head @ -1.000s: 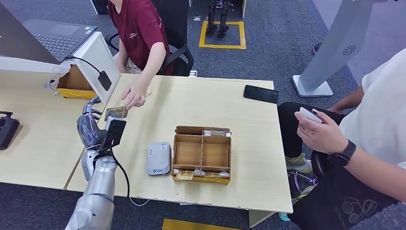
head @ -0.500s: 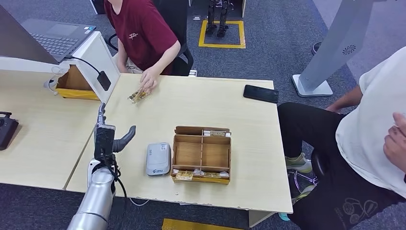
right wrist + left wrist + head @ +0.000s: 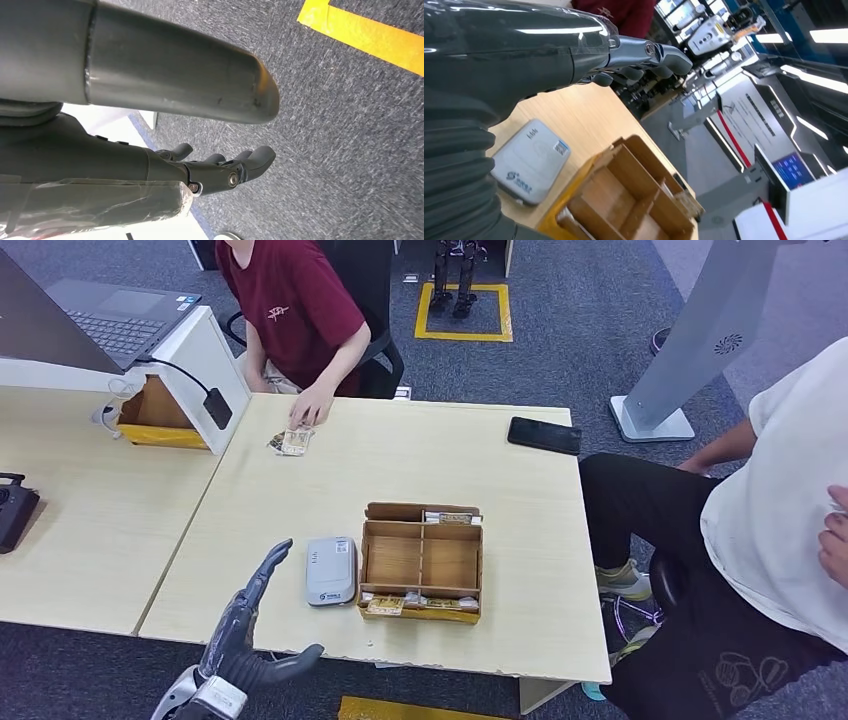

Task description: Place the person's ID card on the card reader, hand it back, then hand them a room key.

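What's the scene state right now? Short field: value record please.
left hand: empty, fingers spread, at near table edge beside card reader
right hand: hanging over carpet, holding nothing
card reader: grey, flat on table, nothing on it
ID card: far side of table, under person's hand
cardboard box: right of reader, compartments, cards along its edges
phone: far right corner

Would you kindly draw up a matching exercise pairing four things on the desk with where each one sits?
Things:
1. card reader
2. black phone
3. card
4. left hand

Places:
A. at the table's near edge, empty
B. far right corner of the table
C. under the fingers of the person in red
D. just left of the cardboard tray

Pairs: 1-D, 2-B, 3-C, 4-A
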`<state>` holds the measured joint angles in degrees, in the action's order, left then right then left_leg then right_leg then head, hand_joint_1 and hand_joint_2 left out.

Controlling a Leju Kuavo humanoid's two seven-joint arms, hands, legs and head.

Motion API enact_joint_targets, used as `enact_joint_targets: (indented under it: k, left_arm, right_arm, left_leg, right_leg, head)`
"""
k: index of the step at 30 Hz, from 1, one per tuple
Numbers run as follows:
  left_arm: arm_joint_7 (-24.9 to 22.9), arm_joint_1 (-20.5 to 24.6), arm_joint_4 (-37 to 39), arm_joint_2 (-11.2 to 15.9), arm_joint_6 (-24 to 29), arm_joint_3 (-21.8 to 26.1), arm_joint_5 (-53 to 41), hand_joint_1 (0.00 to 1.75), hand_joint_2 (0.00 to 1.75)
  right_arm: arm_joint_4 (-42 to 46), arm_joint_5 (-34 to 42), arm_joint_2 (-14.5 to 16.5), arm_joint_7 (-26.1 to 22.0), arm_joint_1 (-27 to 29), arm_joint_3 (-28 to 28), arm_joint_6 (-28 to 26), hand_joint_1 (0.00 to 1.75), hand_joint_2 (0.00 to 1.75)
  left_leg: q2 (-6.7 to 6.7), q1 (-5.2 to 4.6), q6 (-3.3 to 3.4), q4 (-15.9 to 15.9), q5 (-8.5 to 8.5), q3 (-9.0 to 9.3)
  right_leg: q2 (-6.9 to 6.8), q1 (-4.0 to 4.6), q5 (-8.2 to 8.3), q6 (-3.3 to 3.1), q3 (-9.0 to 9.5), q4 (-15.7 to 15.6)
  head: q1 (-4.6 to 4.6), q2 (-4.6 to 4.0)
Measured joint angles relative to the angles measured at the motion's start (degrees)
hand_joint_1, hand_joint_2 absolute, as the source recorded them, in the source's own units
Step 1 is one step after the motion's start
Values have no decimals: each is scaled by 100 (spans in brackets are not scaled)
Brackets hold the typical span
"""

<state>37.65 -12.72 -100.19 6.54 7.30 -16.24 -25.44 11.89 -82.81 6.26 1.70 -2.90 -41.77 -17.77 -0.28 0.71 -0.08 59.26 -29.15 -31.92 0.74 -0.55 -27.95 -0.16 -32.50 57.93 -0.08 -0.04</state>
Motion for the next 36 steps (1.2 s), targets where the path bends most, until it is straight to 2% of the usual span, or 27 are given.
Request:
enact_joint_targets:
  k: [4, 6, 10, 16, 20, 22, 28, 32, 36]
  left_arm:
    - [-78, -156, -222, 144, 266, -240, -258, 0, 175]
    - [-330, -201, -245, 264, 760, -457, -771, 0, 175]
    - [-893, -169, -144, 525, 1797, -1212, -1654, 0, 175]
    - [-1384, 69, 284, 567, 2380, -1989, -2477, 0, 175]
    - [-1938, 342, 818, 422, 3031, -2271, -3801, 0, 175]
    - [-2090, 465, 1069, 312, 3149, -2361, -4174, 0, 175]
    - [-2371, 768, 1720, -48, 3210, -2454, -4968, 0, 175]
    - [-2795, 877, 1894, -328, 3215, -2367, -5881, 0, 175]
    - [-2838, 941, 1963, -534, 3217, -2216, -5979, 0, 175]
  right_arm:
    - [0, 12, -11, 19, 0, -47, -4, 0, 0]
    - [0, 11, -11, 29, -1, -78, -3, 0, 0]
    - [0, -54, -13, 53, -4, -133, 1, 0, 0]
    - [0, -126, -13, 51, -8, -157, 1, 0, 0]
    - [0, -229, -12, 51, -22, -158, 16, 0, 0]
    - [0, -272, -12, 51, -30, -157, 27, 0, 0]
    - [0, -340, -14, 52, -53, -157, 76, 0, 0]
    - [0, -359, -14, 51, -65, -155, 104, 0, 0]
    - [0, -365, -14, 51, -74, -153, 105, 0, 0]
  left_leg:
    - [0, 1, 0, 0, 2, 2]
    - [0, 1, 0, 0, 3, 4]
    - [-2, 1, -1, 0, 3, 4]
    - [-3, -1, 0, 0, 3, 2]
    - [-4, -2, 0, 1, 3, 3]
    - [-4, -2, 0, 1, 3, 4]
    - [-5, -1, 0, 1, 3, 4]
    - [-5, -1, 0, 1, 3, 3]
    - [-5, -1, 0, 1, 3, 4]
  right_leg:
    - [-2, 0, 2, -2, 2, 1]
    - [-3, 0, 2, -2, 2, 2]
    - [-4, 1, 2, -2, 2, 2]
    - [-6, -1, 2, -2, 2, 1]
    - [-8, -2, 3, -2, 4, 1]
    - [-7, -2, 3, -2, 4, 1]
    - [-8, -1, 4, -2, 4, 1]
    - [-7, -1, 4, -2, 4, 1]
    - [-8, -1, 4, -2, 4, 1]
  head:
    - [-1, 0]
    - [-1, 0]
    - [-2, 0]
    - [0, 0]
    - [-1, 0]
    - [0, 0]
    - [-1, 0]
    - [1, 0]
    - [-1, 0]
